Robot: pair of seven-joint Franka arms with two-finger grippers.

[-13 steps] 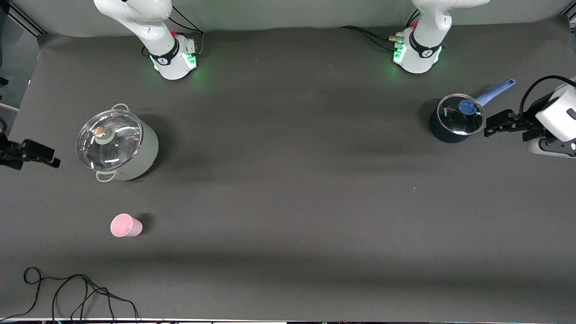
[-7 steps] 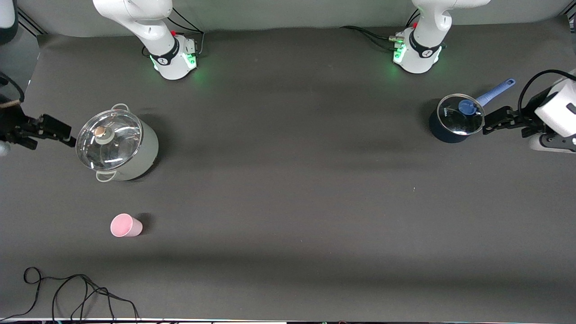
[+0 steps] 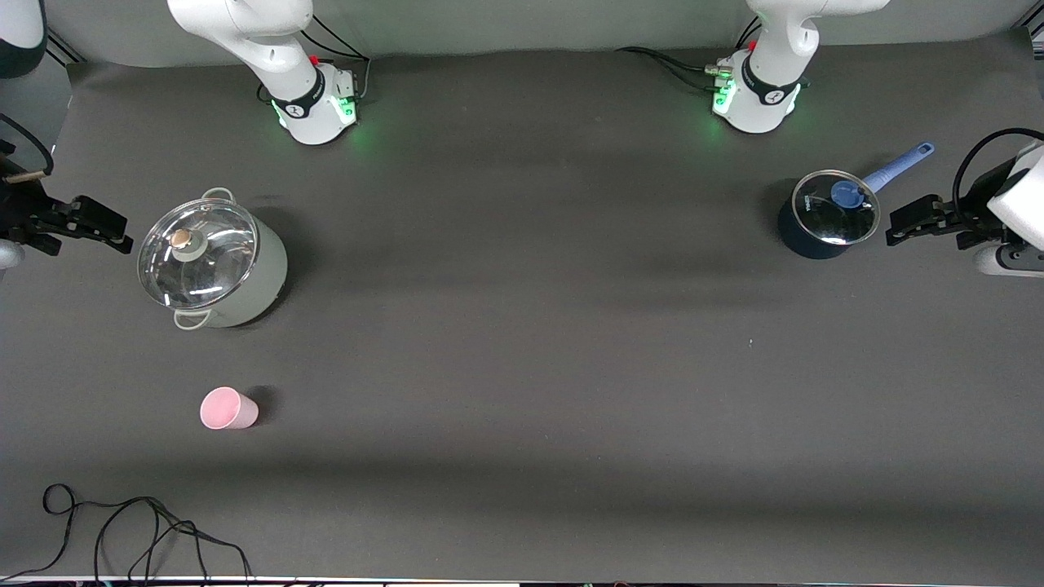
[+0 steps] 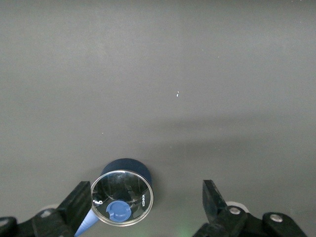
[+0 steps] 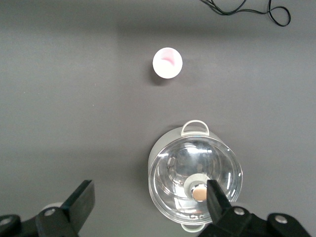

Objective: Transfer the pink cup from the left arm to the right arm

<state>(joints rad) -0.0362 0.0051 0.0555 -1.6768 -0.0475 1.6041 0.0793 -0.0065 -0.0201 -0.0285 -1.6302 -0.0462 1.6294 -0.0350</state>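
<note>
The pink cup (image 3: 228,408) stands upright on the dark table toward the right arm's end, nearer to the front camera than the big pot. It also shows in the right wrist view (image 5: 167,62), with nothing touching it. My right gripper (image 3: 110,227) is open and empty, up in the air beside the big pot at the table's edge; in its wrist view (image 5: 149,196) the jaws stand wide apart. My left gripper (image 3: 907,222) is open and empty beside the blue saucepan at the left arm's end, jaws wide apart in its wrist view (image 4: 145,195).
A large pale-green pot (image 3: 214,265) with a glass lid (image 5: 195,177) stands near the right gripper. A dark blue saucepan (image 3: 825,214) with a glass lid (image 4: 122,196) and a blue handle stands near the left gripper. A black cable (image 3: 122,530) lies at the table's front edge.
My right gripper has risen from the view's edge and come closer to the big pot. My left gripper shifted slightly beside the saucepan. The cup has not moved.
</note>
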